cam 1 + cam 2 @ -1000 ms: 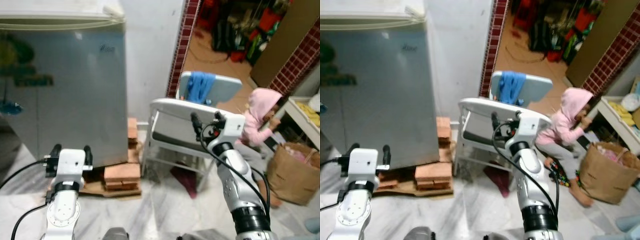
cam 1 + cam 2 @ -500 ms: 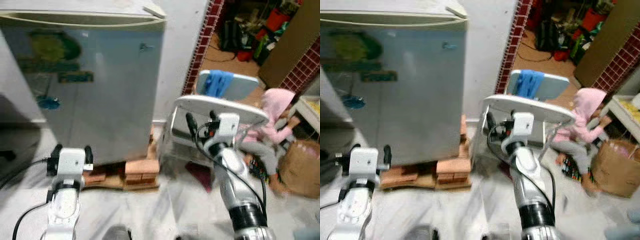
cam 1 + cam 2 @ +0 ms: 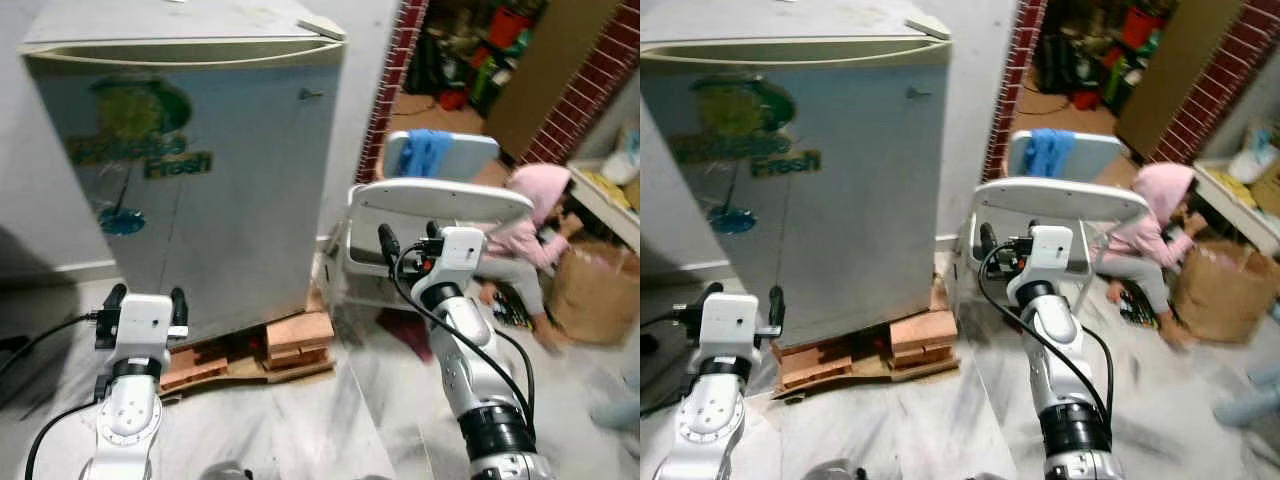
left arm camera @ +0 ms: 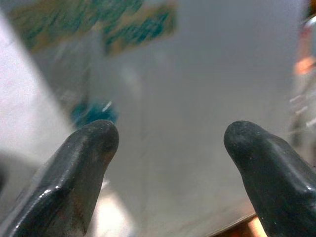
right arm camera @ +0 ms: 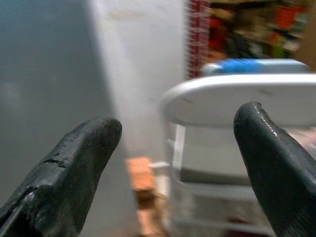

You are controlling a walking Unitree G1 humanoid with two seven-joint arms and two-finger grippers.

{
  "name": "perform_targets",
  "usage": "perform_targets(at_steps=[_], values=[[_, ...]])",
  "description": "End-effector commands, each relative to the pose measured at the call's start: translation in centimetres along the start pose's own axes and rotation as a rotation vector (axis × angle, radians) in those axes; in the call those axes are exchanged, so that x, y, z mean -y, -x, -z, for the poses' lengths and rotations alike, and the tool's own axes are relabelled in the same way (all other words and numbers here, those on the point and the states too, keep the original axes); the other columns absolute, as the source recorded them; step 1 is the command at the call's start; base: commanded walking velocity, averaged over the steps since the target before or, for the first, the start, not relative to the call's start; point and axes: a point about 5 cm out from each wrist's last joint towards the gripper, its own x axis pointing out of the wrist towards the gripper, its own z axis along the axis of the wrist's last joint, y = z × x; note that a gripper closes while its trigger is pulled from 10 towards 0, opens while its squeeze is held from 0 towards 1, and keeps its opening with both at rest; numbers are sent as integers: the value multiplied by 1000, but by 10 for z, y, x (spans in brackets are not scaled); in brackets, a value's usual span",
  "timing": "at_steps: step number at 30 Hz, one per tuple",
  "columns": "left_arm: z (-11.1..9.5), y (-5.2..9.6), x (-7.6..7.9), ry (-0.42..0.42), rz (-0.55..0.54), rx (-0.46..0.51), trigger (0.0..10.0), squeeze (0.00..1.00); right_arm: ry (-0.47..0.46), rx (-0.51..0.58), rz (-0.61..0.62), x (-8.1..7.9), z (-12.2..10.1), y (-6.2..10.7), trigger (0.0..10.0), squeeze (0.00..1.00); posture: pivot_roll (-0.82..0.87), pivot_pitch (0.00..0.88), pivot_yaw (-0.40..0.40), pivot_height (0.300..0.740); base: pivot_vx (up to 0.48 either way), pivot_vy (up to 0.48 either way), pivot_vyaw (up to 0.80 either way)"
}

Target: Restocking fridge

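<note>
Left eye view puts the fridge (image 3: 190, 160) ahead of me from about 10 to 12 o'clock, door shut, with a green and blue sticker (image 3: 130, 130) on its silver front. It stands on a low stack of bricks and boards (image 3: 270, 345) on the marble floor (image 3: 300, 430).

My left pincer (image 3: 142, 298) is raised at about 11 o'clock, just short of the fridge's lower front and not touching it. Its two black fingers (image 4: 79, 168) are spread apart with nothing between them, and along them I see the fridge door and the blurred sticker.

My right pincer (image 3: 410, 238) is raised at about 1 o'clock, off the fridge's right-hand corner, in front of a white chair-like stand (image 3: 440, 200). Its fingers (image 5: 69, 158) are spread wide too, and hold nothing; between them I see the fridge's side, the white wall, the bricks and the stand's white top.

Behind the stand lies a blue cloth (image 3: 428, 150) on a second pale seat. A person in a pink hooded top (image 3: 530, 220) crouches at about 2 o'clock, beside a brown paper bag (image 3: 590, 290). A brick-edged doorway (image 3: 400, 60) opens at 1 o'clock.
</note>
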Motion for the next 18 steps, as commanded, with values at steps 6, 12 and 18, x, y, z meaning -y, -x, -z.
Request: perform_targets(at_steps=[6, 12, 18], values=[[-9, -4, -9, -9, -9, 38, 10000, 0, 11, 45, 0, -2, -13, -5, 10000, 0, 159, 46, -71, 740, 0, 0, -800], [-8, -3, -3, 8, 5, 40, 10000, 0, 17, 33, 8, 0, -9, 0, 10000, 0, 148, 53, -80, 740, 0, 0, -800], [-8, -3, 1, 19, 19, 40, 10000, 0, 17, 27, 5, -1, -8, 2, 10000, 0, 142, 50, -86, 740, 0, -276, -800]])
